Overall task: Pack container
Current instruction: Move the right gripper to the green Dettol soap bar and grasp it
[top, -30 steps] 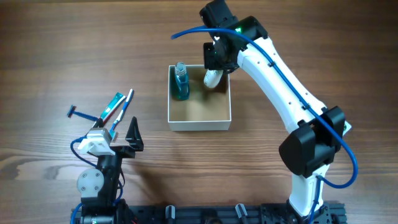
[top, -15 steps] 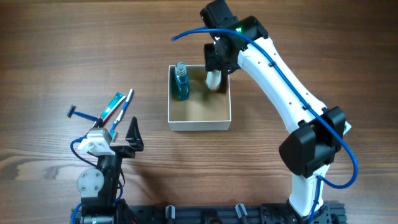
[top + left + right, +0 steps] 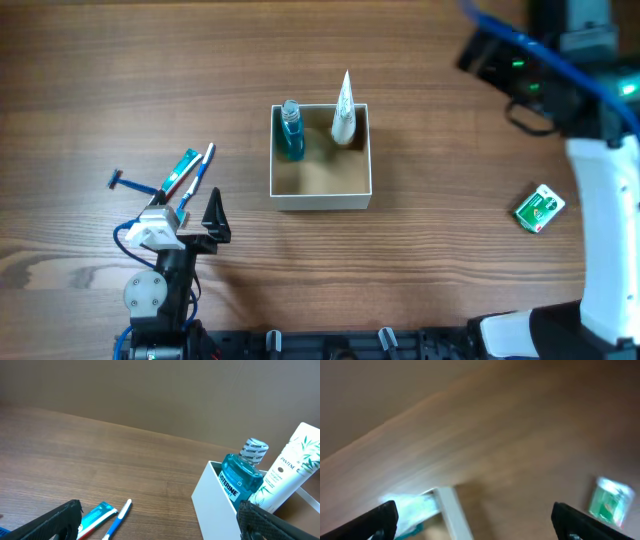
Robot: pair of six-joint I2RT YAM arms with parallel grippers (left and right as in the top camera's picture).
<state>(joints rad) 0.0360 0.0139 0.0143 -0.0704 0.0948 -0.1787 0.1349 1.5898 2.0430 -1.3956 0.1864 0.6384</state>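
Note:
The container [image 3: 320,201], a square white-walled box with a tan inside, stands mid-table. A blue mouthwash bottle [image 3: 290,130] is upright in its back left corner. A white tube [image 3: 344,108] leans in the back right corner, tip poking over the rim. My left gripper [image 3: 188,208] is open low at the front left, with nothing between its fingers. From its wrist I see the container's wall [image 3: 215,505], the bottle [image 3: 242,477] and the tube [image 3: 290,467]. My right arm [image 3: 545,75] is high at the right. Its gripper [image 3: 477,522] is open and empty, and its view is blurred.
A teal toothpaste tube [image 3: 180,170], a blue and white toothbrush [image 3: 197,178] and a blue razor [image 3: 130,183] lie left of the container. They lie just ahead of my left gripper [image 3: 157,527]. A small green packet [image 3: 539,209] lies at the right.
My right gripper opened and let go of the white tube in the container. The arm then swung up and away to the right, uncovering the green packet. The left arm stayed still.

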